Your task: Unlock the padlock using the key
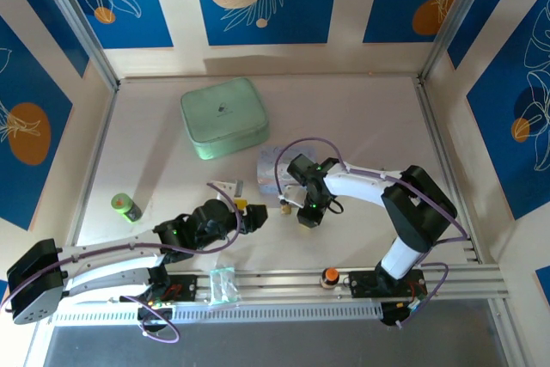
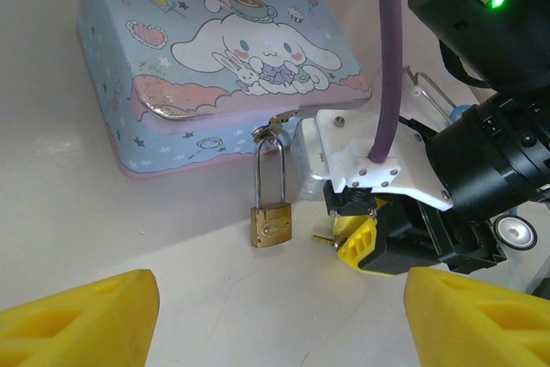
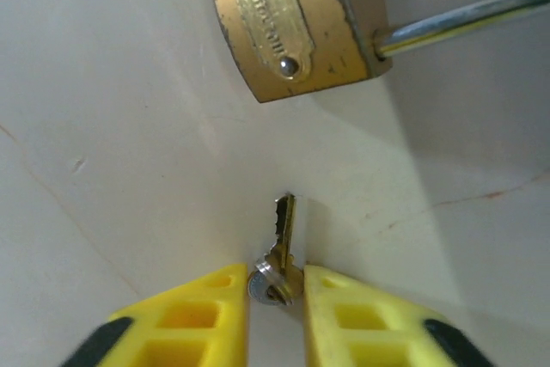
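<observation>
The small brass padlock (image 2: 271, 223) stands on the table, its long silver shackle (image 2: 268, 169) hooked through the latch of the pale blue cartoon tin (image 2: 223, 49). My right gripper (image 3: 275, 288) is shut on the head of the tiny key (image 3: 284, 234). The key's blade points toward the padlock (image 3: 296, 23), a short gap away, low over the table. In the left wrist view the key (image 2: 325, 238) pokes out of the right gripper's yellow fingers (image 2: 363, 242), just right of the padlock. My left gripper (image 2: 275, 324) stands open and holds nothing, a little to the left of the padlock.
A mint green case (image 1: 225, 118) lies at the back of the table. A small green bottle (image 1: 126, 207) stands at the left. A small bottle with an orange cap (image 1: 328, 277) sits on the front rail. The two grippers are close together beside the tin (image 1: 273, 174).
</observation>
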